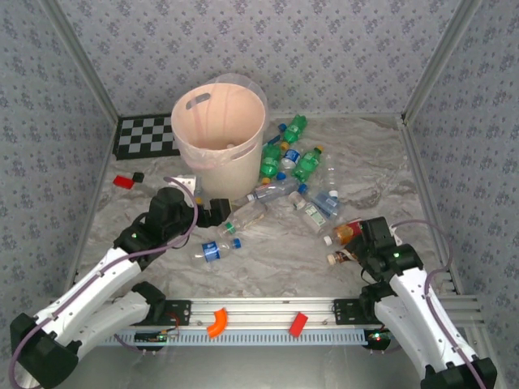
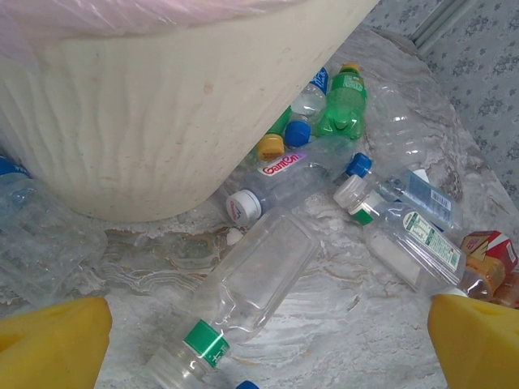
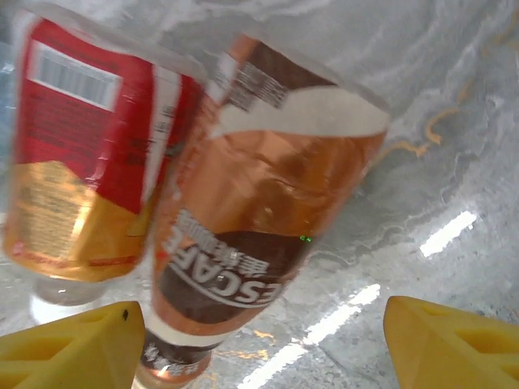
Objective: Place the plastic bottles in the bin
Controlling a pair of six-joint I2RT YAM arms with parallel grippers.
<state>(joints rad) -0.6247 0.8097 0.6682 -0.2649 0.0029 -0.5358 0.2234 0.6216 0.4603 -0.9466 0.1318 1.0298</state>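
Observation:
The bin (image 1: 219, 130) is a pale pink-beige bucket at the back centre, and its ribbed wall (image 2: 162, 105) looms close in the left wrist view. Plastic bottles lie scattered to its right: green ones (image 1: 280, 154), clear ones (image 1: 276, 189). My left gripper (image 1: 212, 212) is open just in front of the bin, hovering over a clear bottle with a green band (image 2: 251, 284), its fingertips (image 2: 57, 344) wide on either side. My right gripper (image 3: 263, 344) is open over a copper-brown coffee bottle (image 3: 259, 211) that lies between its fingers, close to the left one. A red-labelled bottle (image 3: 81, 162) lies beside it.
A clear bottle with a blue label (image 1: 217, 251) lies near the left arm. A checkerboard (image 1: 146, 136) and a red block (image 1: 123, 181) are at the back left. An orange piece (image 1: 216, 322) and a red block (image 1: 298, 324) rest on the front rail. Patterned walls close in three sides.

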